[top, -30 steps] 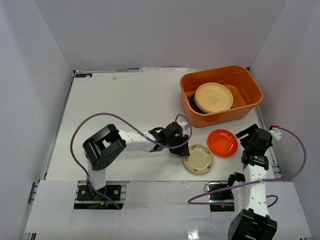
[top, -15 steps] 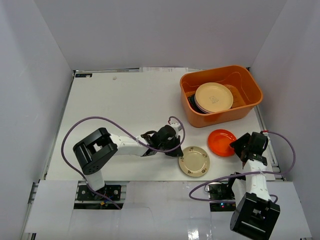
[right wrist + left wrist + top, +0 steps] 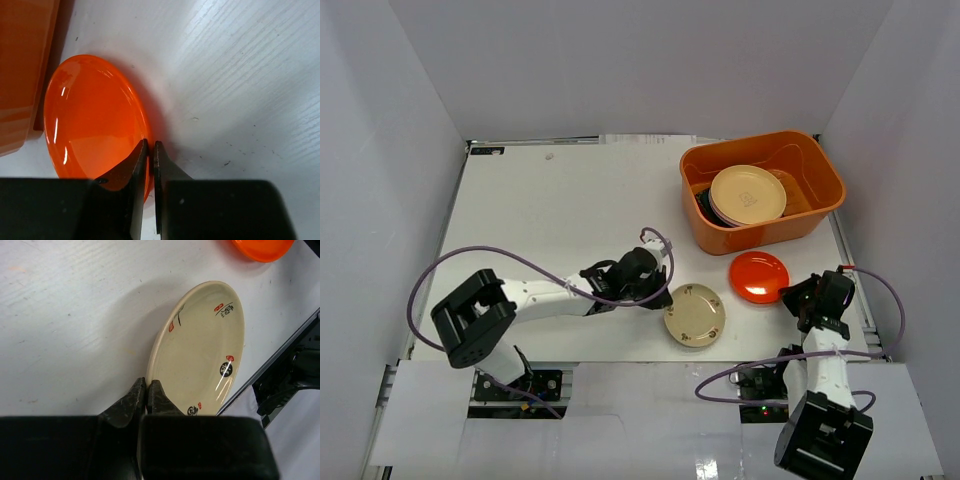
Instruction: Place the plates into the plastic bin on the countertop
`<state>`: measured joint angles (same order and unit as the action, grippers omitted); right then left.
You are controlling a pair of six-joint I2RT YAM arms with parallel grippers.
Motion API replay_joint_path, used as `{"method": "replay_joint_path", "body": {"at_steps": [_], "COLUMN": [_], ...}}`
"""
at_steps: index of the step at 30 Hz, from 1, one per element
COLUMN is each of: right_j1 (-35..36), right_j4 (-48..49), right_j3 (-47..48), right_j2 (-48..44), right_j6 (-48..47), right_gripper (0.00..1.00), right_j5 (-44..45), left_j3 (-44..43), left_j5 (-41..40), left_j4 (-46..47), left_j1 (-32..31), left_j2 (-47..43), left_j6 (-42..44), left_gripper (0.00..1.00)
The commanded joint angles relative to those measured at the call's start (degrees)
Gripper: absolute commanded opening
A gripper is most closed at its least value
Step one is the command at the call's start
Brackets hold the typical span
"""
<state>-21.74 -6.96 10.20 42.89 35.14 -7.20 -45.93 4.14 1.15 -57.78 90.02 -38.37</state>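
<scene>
Stack of plates (image 3: 748, 194) in bin (image 3: 760, 238), desk (image 3: 550, 210) far-right corner. 2 to go: L end effector (image 3: 148, 385) clamps beige plate (image 3: 205, 345) rim, R end effector (image 3: 151, 145) clamps red-orange plate (image 3: 90, 120) rim.

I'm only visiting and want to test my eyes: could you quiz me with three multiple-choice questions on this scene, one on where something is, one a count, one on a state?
1. Where on the white tabletop does the orange rectangular plastic bin stand?
A. far right corner
B. far left corner
C. the middle

2. How many plates are outside the bin?
A. one
B. two
C. four

3. What is the left end effector doing?
A. hanging wide open
B. pinching the rim of the cream round plate with red and black marks
C. reaching inside the bin

Answers:
1 A, the top view shows the bin at the far right.
2 B, only the cream plate and the glossy red-orange round plate are outside it.
3 B, the left wrist view shows its fingers closed on that rim.
</scene>
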Motion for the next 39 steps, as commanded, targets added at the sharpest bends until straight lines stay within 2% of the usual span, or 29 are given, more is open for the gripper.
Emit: {"method": "replay_joint_path", "body": {"at_steps": [1, 9, 12, 15, 20, 21, 24, 27, 28, 32, 37, 38, 39], "right_j1": [-0.15, 0.38, 3.62, 7.31, 21.71, 28.26, 38.48, 42.99, 43.09, 42.31, 35.03, 32.92, 27.85], "right_j4": [-5.68, -17.73, -20.72, -19.41, -15.72, -13.97, -8.36, -7.97, -8.5, -9.39, -7.47, -6.15, -4.39], "right_j3": [-1.23, -0.18, 0.0, 0.43, 7.28, 10.34, 14.84, 24.75, 30.87, 43.22, 53.86, 53.96, 53.88], "right_j2": [-3.24, -15.64, -15.47, -15.12, -12.93, -11.97, -9.24, -4.86, -3.88, 2.09, 16.59, 18.43, 21.85], "right_j6": [-0.68, -2.88, -3.84, -3.32, 1.76, 2.47, 4.85, 2.76, 1.53, -5.85, -12.36, -12.11, -11.24], "right_gripper": [0.08, 0.08, 0.08, 0.08, 0.08, 0.08, 0.08, 0.08, 0.08, 0.08, 0.08, 0.08, 0.08], "right_j5": [-1.75, -14.93, -17.83, -22.14, -22.24, -21.46, -19.44, -15.06, -13.21, 3.02, 9.31, 6.79, 3.98], "left_j3": [0.32, 1.98, 2.34, 2.25, -0.2, -0.82, -3.98, -6.88, -7.5, -10.57, -11.11, -11.11, -11.2], "left_j5": [-3.26, -5.99, -7.12, -9.15, -15.37, -16.61, -20.12, -22.24, -22.42, -22.16, -20.94, -20.15, -19.27], "left_j4": [-3.34, -7.65, -9.4, -11.33, -14.41, -15.2, -17.14, -18.9, -19.25, -20.66, -20.4, -20.05, -19.61], "left_j1": [1.0, 9.34, 12.42, 15.06, 18.22, 18.49, 19.11, 19.28, 19.28, 19.37, 19.37, 19.37, 19.37], "left_j2": [-7.2, -19.69, -25.49, -31.2, -37.98, -39.55, -40.97, -42.55, -43.25, -43.79, -42.04, -41.33, -40.46], "left_j6": [1.72, 1.63, 0.75, -0.21, -1.09, -0.66, 0.57, 1.28, 1.72, 3.04, 3.48, 3.48, 3.39], "left_gripper": [0.0, 0.0, 0.0, 0.0, 0.0, 0.0, 0.0, 0.0, 0.0, 0.0, 0.0, 0.0, 0.0]}}
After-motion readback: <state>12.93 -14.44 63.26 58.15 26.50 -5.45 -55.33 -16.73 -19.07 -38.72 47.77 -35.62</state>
